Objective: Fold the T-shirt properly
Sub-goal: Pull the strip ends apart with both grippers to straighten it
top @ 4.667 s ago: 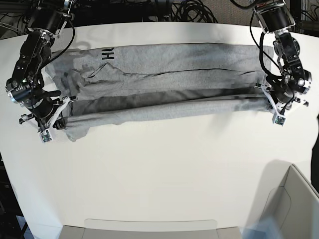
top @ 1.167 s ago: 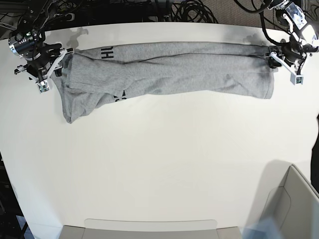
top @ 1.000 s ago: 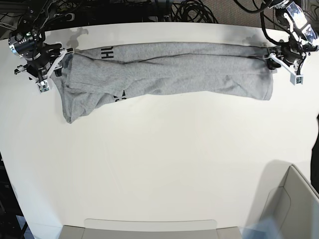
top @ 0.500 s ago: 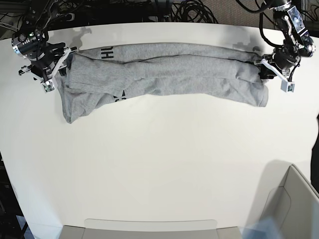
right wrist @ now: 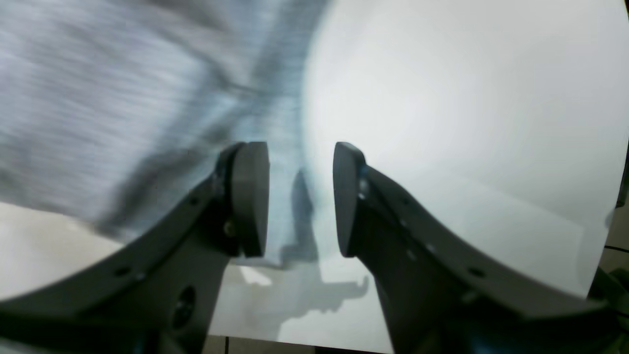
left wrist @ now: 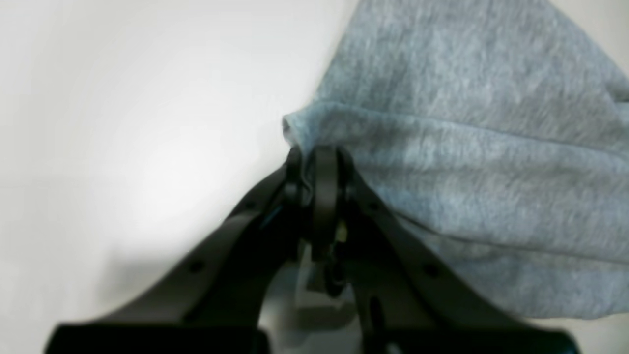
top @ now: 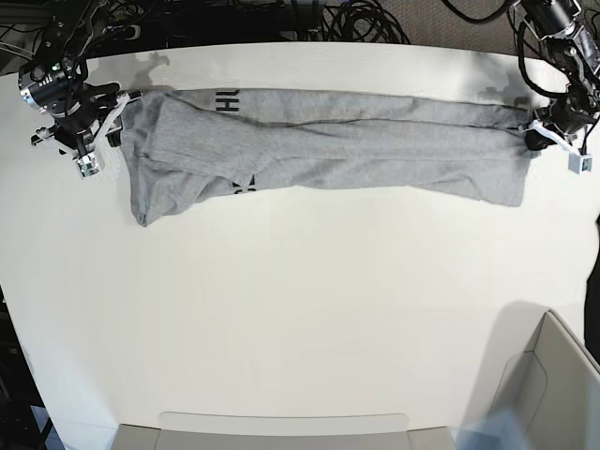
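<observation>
The grey T-shirt (top: 328, 145) lies stretched in a long folded band across the far part of the white table (top: 300, 309), with black lettering (top: 225, 99) near its left end. My left gripper (top: 536, 136) at the base view's right is shut on the shirt's end. In the left wrist view its jaws (left wrist: 314, 169) pinch a fold of the grey cloth (left wrist: 467, 147). My right gripper (top: 105, 127) stands open at the shirt's other end. In the right wrist view its fingers (right wrist: 250, 196) stand apart over the blurred cloth edge (right wrist: 98, 98).
A pale box (top: 553, 384) stands at the table's near right corner. A flat tray edge (top: 281, 427) runs along the near side. Black cables (top: 356, 23) lie behind the table's far edge.
My left gripper has shut on the shirt's end and pulled it toward the base view's right. The whole shirt has slid that way and drawn straighter. The right gripper has opened near its place.
</observation>
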Motion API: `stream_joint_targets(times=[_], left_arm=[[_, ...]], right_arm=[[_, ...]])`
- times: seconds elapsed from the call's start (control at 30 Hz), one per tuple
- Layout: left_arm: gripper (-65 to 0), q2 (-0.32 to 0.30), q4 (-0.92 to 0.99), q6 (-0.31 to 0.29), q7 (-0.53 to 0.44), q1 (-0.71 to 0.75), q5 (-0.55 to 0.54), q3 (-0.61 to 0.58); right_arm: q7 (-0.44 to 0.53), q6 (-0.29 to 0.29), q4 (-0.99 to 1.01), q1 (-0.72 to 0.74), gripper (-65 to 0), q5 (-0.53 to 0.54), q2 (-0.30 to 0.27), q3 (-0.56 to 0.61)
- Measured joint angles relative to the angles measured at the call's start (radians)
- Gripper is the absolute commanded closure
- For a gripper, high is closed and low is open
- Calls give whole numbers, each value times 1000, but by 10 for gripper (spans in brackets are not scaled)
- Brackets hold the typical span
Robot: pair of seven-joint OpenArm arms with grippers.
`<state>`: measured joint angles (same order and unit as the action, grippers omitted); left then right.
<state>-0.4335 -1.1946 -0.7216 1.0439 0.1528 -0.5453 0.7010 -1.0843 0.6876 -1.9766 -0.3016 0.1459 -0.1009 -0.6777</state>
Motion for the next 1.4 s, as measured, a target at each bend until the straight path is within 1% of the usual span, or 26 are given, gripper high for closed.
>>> stream_joint_targets(times=[0.23, 0.27, 0.4, 0.43, 0.47, 0.57, 0.67, 0.8, 1.03, 1.17, 1.23, 1.27, 1.4], left_arm=[[0, 1, -13, 7, 6, 0, 6, 14], [0, 2, -35, 13, 23, 0, 17, 16], [0, 19, -186, 22, 163, 14, 68, 16], [0, 30, -229, 19, 188, 22, 71, 31], [0, 54, -288, 22, 225, 26, 74, 61], [0, 79, -431, 22, 292, 25, 75, 113], [0, 85, -527, 22, 317, 9, 74, 117], [0, 101, -504, 22, 328, -7, 82, 111], [0, 88, -373, 22, 259, -7, 82, 111], [0, 87, -332, 22, 211, 39, 81, 111], [0, 89, -301, 22, 209, 47, 92, 111], [-37, 89, -288, 22, 207, 46, 117, 111], [-273, 90, -279, 22, 188, 26, 246, 115]], right_arm=[[0, 0, 0, 0, -222, 0, 0, 0], [0, 0, 0, 0, -222, -1, 0, 0], [0, 0, 0, 1, -222, 0, 0, 0], [0, 0, 0, 0, -222, -2, 0, 0], [0, 0, 0, 1, -222, -1, 1, 1], [0, 0, 0, 2, -222, 0, 2, 1], [0, 0, 0, 2, -222, -3, 3, 1], [0, 0, 0, 3, -222, -1, 2, 1], [0, 0, 0, 3, -222, 0, 2, 1], [0, 0, 1, 3, -222, -2, 2, 1], [0, 0, 8, 3, -222, -2, 2, 1], [0, 0, 16, 6, -222, 0, 2, 1], [0, 0, 47, 16, -222, -4, 1, 1]])
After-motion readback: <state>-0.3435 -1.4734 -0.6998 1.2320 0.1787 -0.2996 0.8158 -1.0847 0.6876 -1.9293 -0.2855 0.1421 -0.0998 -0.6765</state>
